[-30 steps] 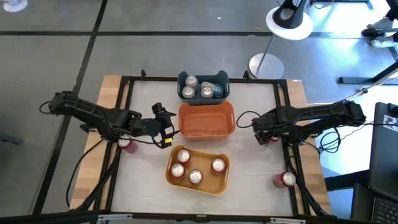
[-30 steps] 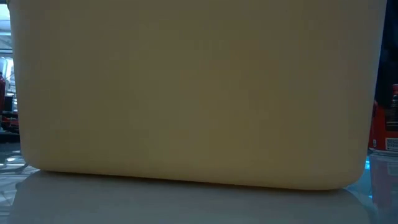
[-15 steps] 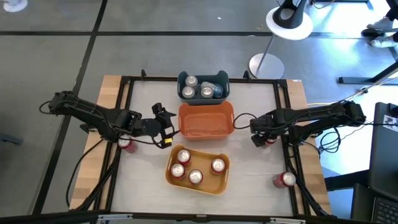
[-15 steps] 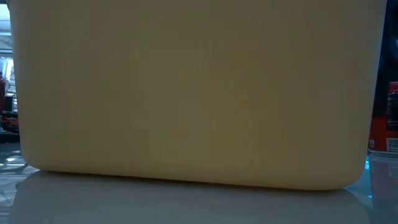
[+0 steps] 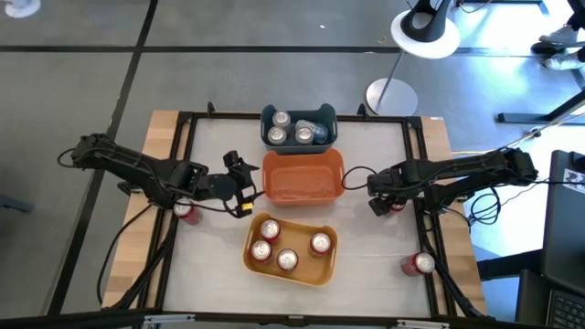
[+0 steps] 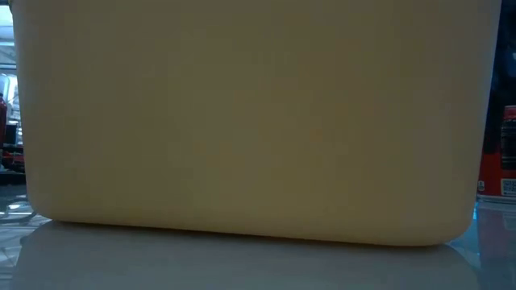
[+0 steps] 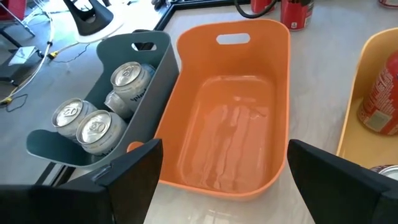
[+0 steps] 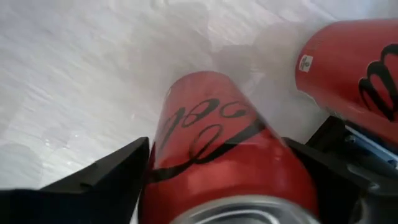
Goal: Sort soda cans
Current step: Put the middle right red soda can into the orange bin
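My right gripper (image 5: 382, 197) is closing on a red soda can (image 8: 224, 149) on the table's right part, just right of the empty orange bin (image 5: 303, 176). A second red can (image 8: 351, 65) lies close beside it. My left gripper (image 5: 240, 183) waits open at the orange bin's left side, its fingers wide apart (image 7: 217, 180). Silver cans (image 5: 292, 130) sit in the blue-grey bin (image 5: 322, 113), and several red cans (image 5: 285, 245) in the yellow bin (image 5: 325, 267). One red can (image 5: 186, 212) lies under the left arm, another (image 5: 419, 264) near the right edge. My right gripper has the red can between its two fingers, one on each side of the can's body (image 8: 186, 124) near its silver top. The fingers (image 8: 106, 177) run along the can, slanting down toward the table. Whether its base rests on the table is hidden.
The three bins stand in a row down the table's middle, blue-grey farthest, yellow nearest. A black frame rail (image 5: 430, 183) runs along each side. The yellow bin's wall (image 6: 250, 121) fills the low view, with a red can (image 6: 498, 153) at its right edge.
My right gripper has shifted a little toward the table's left, toward the orange bin, and is now starting to close around the red can. The left arm has not moved.
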